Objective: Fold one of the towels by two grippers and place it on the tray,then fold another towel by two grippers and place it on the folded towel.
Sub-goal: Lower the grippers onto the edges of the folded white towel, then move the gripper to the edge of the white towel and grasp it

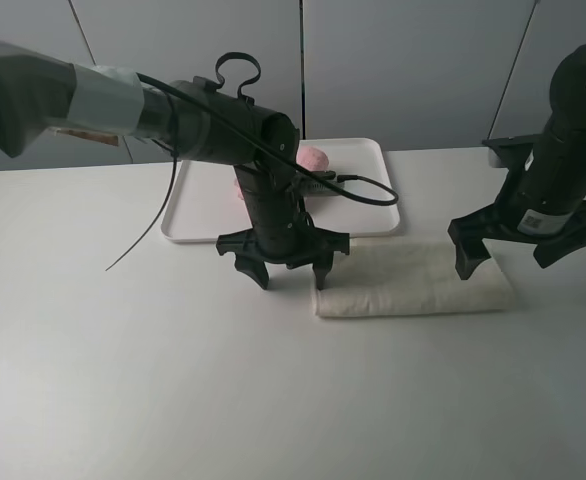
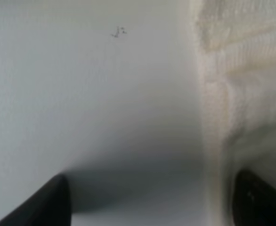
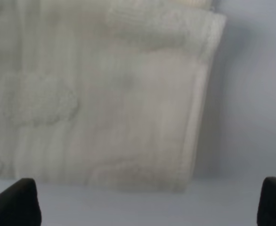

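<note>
The cream towel [image 1: 413, 280] lies folded into a long band on the bench [image 1: 123, 380], at centre right of the high view, just in front of the tray [image 1: 198, 205]. It looks light, limp terry: it should sag and unfold if lifted by one layer, and it will not slip much between pads. My judgement is that the best hold is at the two short ends, pinching all the layers together near the edge.

The left gripper [image 1: 283, 262] hangs pointing down at the band's left end, jaws spread. One finger stands over bare bench and the other at the towel's hem; the left wrist view shows that hem [image 2: 213, 108] running beside one dark fingertip [image 2: 258, 197]. I cannot tell whether it touches. The right gripper [image 1: 518, 250] points down at the band's right end, jaws wide apart and empty, with the towel's corner [image 3: 208, 28] between them in its wrist view.

Farther back, the pink towel [image 1: 311, 158] sits on the tray, mostly hidden behind the left arm.
</note>
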